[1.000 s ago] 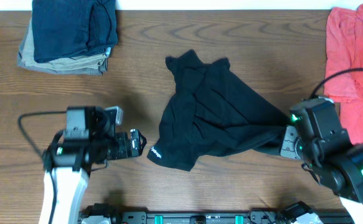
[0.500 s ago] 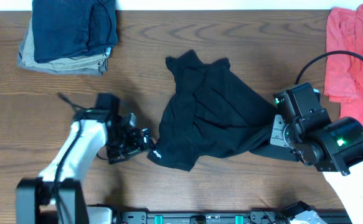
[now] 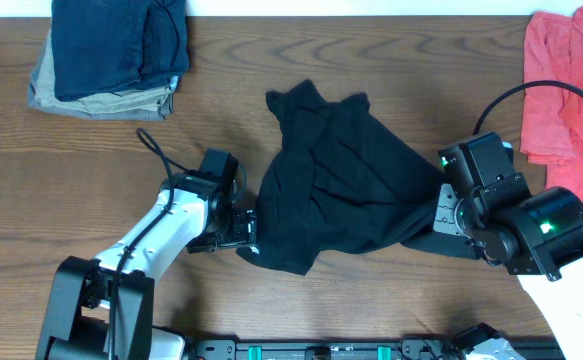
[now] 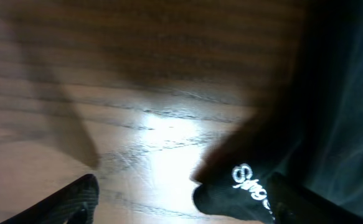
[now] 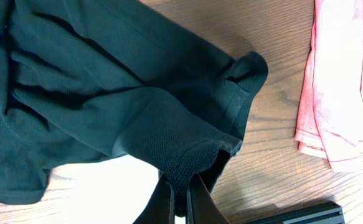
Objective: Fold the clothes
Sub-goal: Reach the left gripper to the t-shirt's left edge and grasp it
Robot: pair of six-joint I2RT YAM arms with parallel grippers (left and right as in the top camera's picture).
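The black T-shirt (image 3: 346,180) lies crumpled in the middle of the table, its small white logo at the lower left corner (image 4: 251,183). My left gripper (image 3: 246,232) is open, its fingers on either side of that logo corner (image 4: 181,202), low over the wood. My right gripper (image 3: 433,222) is shut on the right edge of the black T-shirt (image 5: 180,168) and pinches a fold of the fabric between its fingers (image 5: 180,199).
A stack of folded dark blue and beige clothes (image 3: 111,55) sits at the back left. A red garment (image 3: 563,90) lies at the back right and also shows in the right wrist view (image 5: 340,81). A black rail (image 3: 351,348) runs along the front edge.
My left arm has moved down, from above and just left of the shirt's logo corner to low beside it. My right gripper shifted slightly left and back early on, still pinching the shirt's right edge.
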